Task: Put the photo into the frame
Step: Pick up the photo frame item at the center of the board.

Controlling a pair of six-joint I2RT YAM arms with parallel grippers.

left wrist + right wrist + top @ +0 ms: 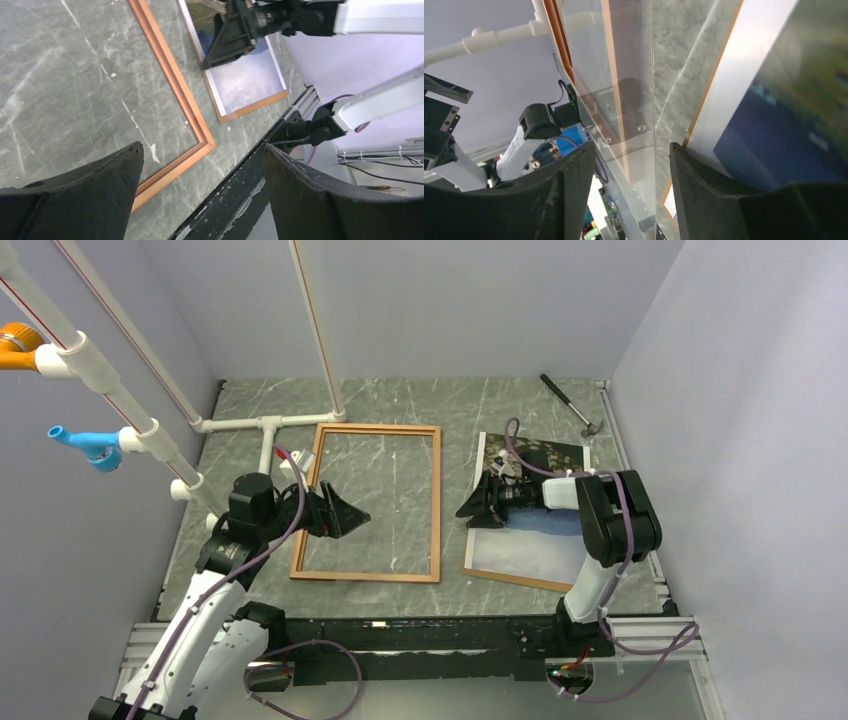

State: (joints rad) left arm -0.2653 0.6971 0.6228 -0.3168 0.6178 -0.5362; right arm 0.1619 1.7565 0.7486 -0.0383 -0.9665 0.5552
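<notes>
The reddish-brown frame [437,502] lies flat in the middle of the table and shows nothing but the table inside it. It also shows in the left wrist view [172,80] and the right wrist view [611,75]. The photo [535,540] lies face up to the frame's right and also shows in both wrist views [245,80] [784,100]. My right gripper [470,508] is open and low at the photo's left edge, with one finger [704,180] by its white border. My left gripper [350,518] is open and empty above the frame's left part.
A brown backing panel [512,580] lies under the photo, its edge showing at the near side. A small hammer [570,405] lies at the back right. White pipes [265,425] stand at the back left. A black rail [430,635] runs along the near edge.
</notes>
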